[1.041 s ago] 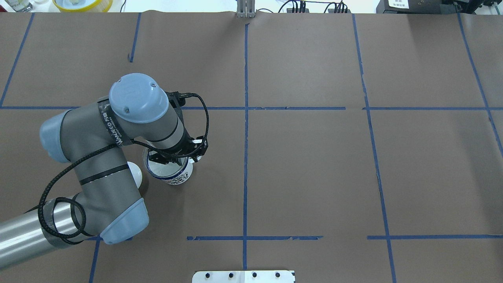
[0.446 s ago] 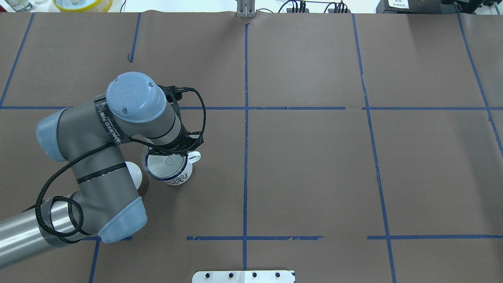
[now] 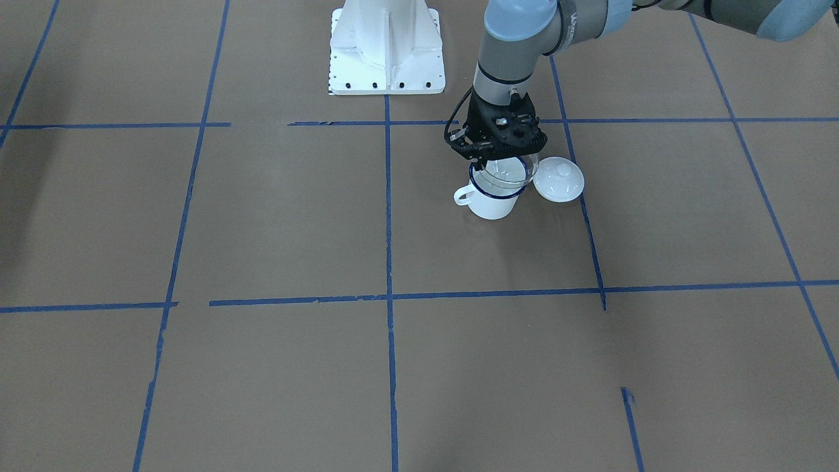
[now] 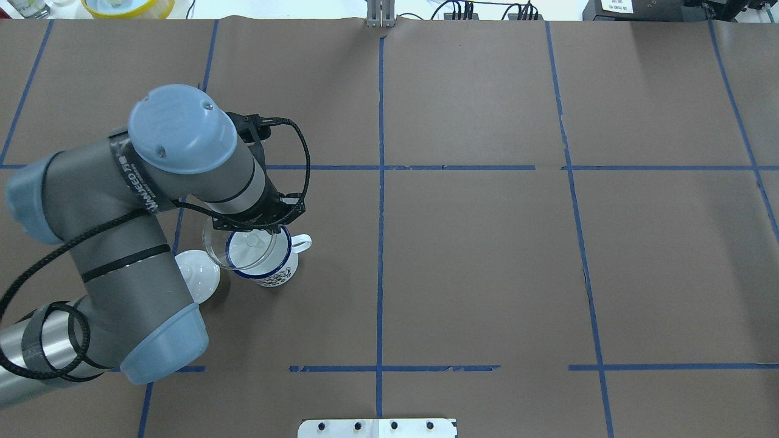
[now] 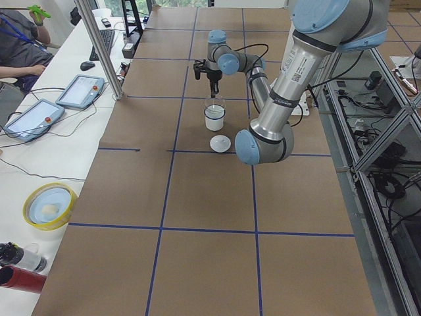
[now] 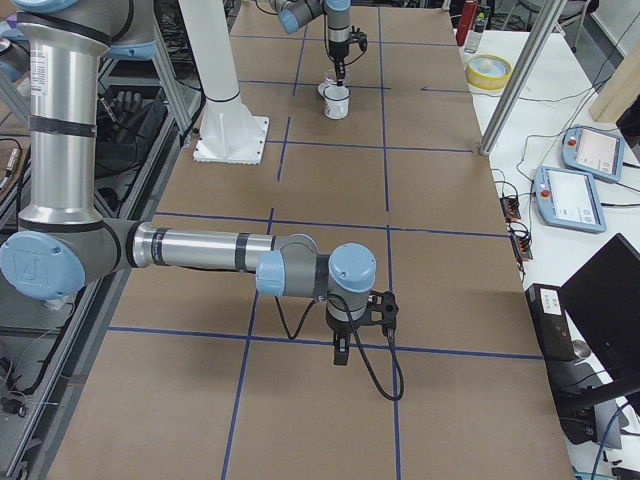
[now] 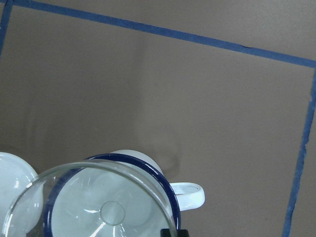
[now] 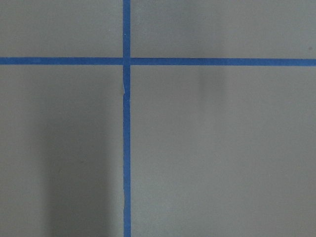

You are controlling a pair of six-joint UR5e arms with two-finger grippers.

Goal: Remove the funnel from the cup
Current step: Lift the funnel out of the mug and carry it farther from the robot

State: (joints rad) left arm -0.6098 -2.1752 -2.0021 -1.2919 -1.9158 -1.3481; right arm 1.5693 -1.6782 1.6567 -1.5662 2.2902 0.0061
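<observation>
The white cup point(image 4: 272, 265) with a dark blue rim stands on the table, its handle point(image 4: 300, 244) pointing right. My left gripper point(image 4: 263, 229) is shut on the far rim of the clear funnel point(image 4: 234, 248) and holds it raised above the cup, shifted a little to the left. The funnel's spout hangs over the cup's opening. In the left wrist view the funnel rim point(image 7: 91, 170) overlaps the cup rim point(image 7: 170, 197). In the front-facing view the funnel point(image 3: 510, 172) sits above the cup point(image 3: 491, 200). My right gripper point(image 6: 341, 354) hangs over bare table far away; whether it is open I cannot tell.
A white domed lid point(image 4: 201, 275) with a knob lies on the table just left of the cup, but right of it in the front-facing view point(image 3: 558, 179). Blue tape lines cross the brown table cover. A yellow-rimmed bowl point(image 4: 128, 6) sits beyond the far left edge.
My left gripper has risen, lifting the funnel up. More of the lid now shows. The cup has stayed in place.
</observation>
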